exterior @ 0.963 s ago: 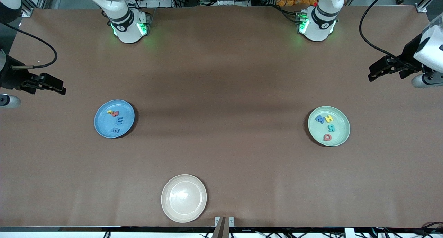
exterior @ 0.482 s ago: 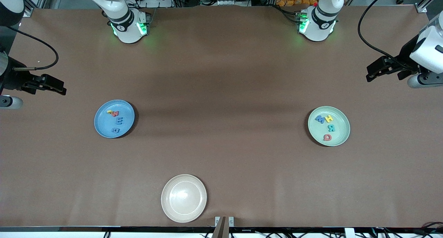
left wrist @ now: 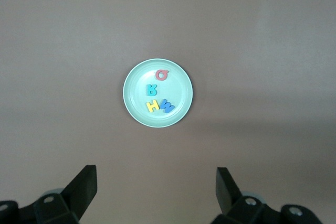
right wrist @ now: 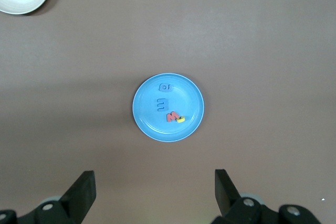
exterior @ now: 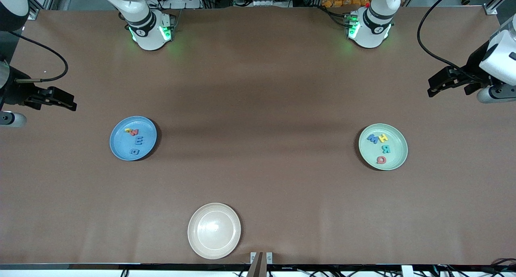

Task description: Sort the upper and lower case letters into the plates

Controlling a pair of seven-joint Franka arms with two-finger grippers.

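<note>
Four letters (exterior: 379,147) in mint plate (exterior: 397,134), four in blue plate (exterior: 121,146); left tool (exterior: 437,85), right tool (exterior: 66,101) spread apart.

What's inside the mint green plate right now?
The mint green plate holds four letters: a blue M, a yellow H, a teal R and a red Q. They lie apart, so nothing is covered.

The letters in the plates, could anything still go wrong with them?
Maybe a little. In the blue plate the yellow letter and red letter crowd together, so they are hard to check. The green plate lies toward the left arm's end, well in from the table edge. The left gripper and right gripper are open, off to the sides.
</note>
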